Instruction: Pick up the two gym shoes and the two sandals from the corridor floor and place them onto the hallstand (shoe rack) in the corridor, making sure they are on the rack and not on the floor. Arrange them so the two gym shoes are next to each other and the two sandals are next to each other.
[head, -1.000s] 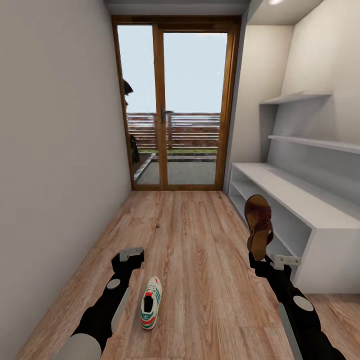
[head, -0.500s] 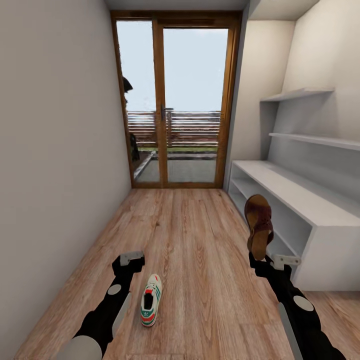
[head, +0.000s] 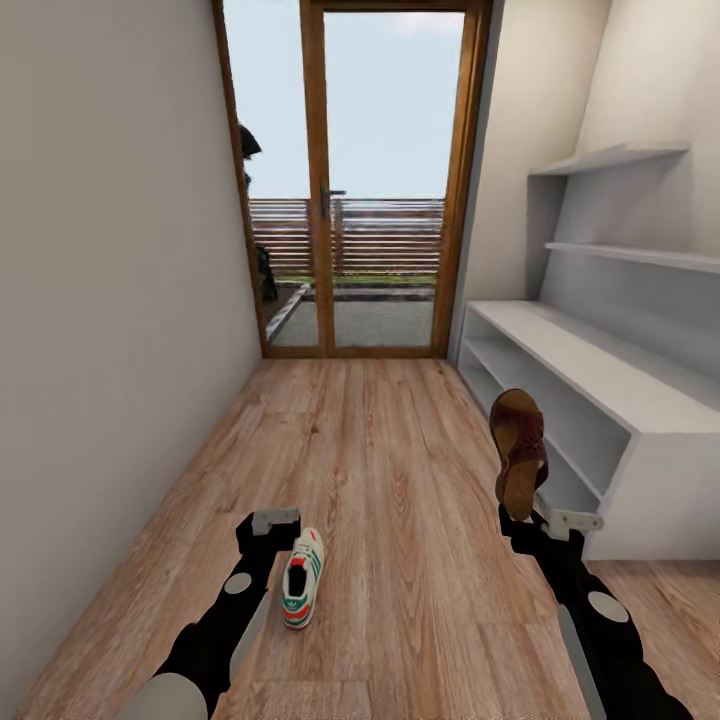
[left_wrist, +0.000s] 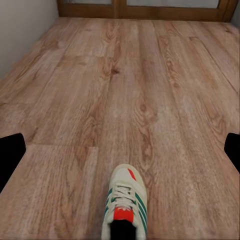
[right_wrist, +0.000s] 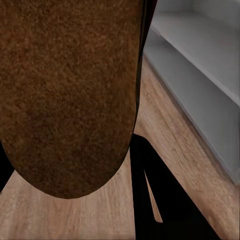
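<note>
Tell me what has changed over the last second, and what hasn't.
The whole head view has shifted, so the camera moved. The left pincer has closed in on the gym shoe: a clear strip of floor lay between them a second ago, and now it hangs right beside the toe, open, the shoe not yet grasped. Unchanged: the right pincer stays clamped on the sandal, held upright beside the hallstand.

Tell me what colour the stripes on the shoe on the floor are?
Green, on the white low sneaker; clearest in the left wrist view.
</note>
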